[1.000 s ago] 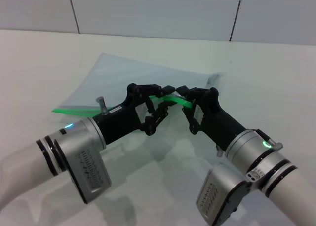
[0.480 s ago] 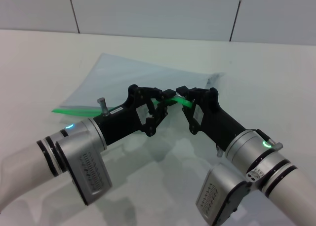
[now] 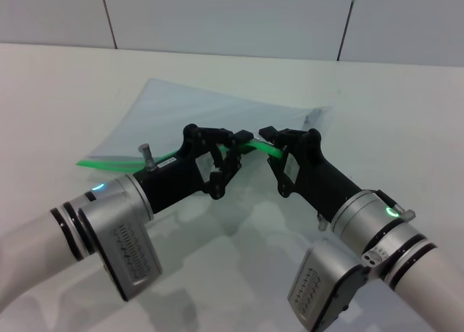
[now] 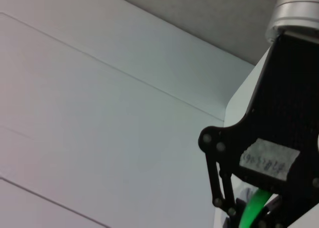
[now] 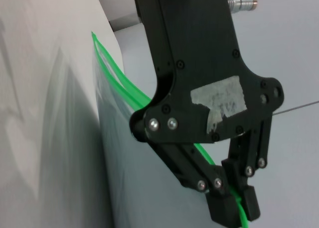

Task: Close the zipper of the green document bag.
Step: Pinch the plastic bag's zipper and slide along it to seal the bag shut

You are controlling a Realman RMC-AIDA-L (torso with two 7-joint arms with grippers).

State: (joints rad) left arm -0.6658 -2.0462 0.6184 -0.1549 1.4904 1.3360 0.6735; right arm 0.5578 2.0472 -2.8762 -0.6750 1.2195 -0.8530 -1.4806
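The green document bag (image 3: 199,111) lies flat on the white table, its translucent pale sheet lifted along the near edge. The zipper (image 3: 109,160) runs as a bright green strip along that edge and rises to mid-table between both arms. My left gripper (image 3: 238,138) is shut on the strip, and the right wrist view shows my right gripper's fingertips pinching it. My right gripper (image 3: 267,135) is shut on the same strip just to the right, almost touching the left one. Further along, the zipper (image 5: 107,63) splits into two strands. The slider tab is hidden.
The white table (image 3: 65,85) extends to a tiled wall (image 3: 232,13) at the back. The bag's far right corner (image 3: 315,116) curls up slightly. Both forearms fill the near part of the table.
My left gripper has shifted slightly left along the green strip, opening a small gap to the right gripper. The right arm has held still.
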